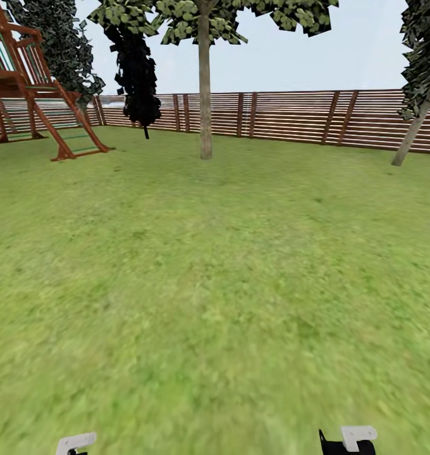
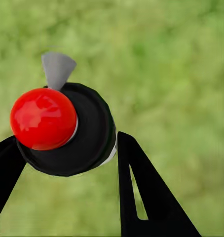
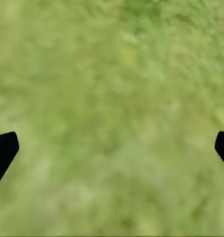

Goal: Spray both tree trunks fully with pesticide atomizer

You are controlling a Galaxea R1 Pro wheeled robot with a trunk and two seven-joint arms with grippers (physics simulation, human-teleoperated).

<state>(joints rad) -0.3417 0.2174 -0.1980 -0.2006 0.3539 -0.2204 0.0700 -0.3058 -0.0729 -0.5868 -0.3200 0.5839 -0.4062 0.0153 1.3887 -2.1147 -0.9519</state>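
On my far left stands a wooden play frame [image 1: 31,82], then a blackish cypress [image 1: 138,76], neither of them my business. Just right of those is the tree [image 1: 205,82] I take as my first target, its pale trunk [image 1: 205,107] rising in front of the slat fence [image 1: 291,117]. A second, leaning trunk [image 1: 412,136] shows at the far right.

In my left wrist view the left hand [image 2: 67,148] is closed on the pesticide atomizer [image 2: 62,128], its red cap [image 2: 43,118] and grey nozzle [image 2: 57,69] facing the camera, with lawn [image 2: 176,74] behind. The right hand [image 3: 112,148] is spread wide with nothing between its fingers.

I judge the pickup done and the approach in hand. No mist shows, and the trunk is well apart from me across open grass [image 1: 215,284]. Next I should drive closer, raise the left arm and aim the nozzle at the trunk before spraying.
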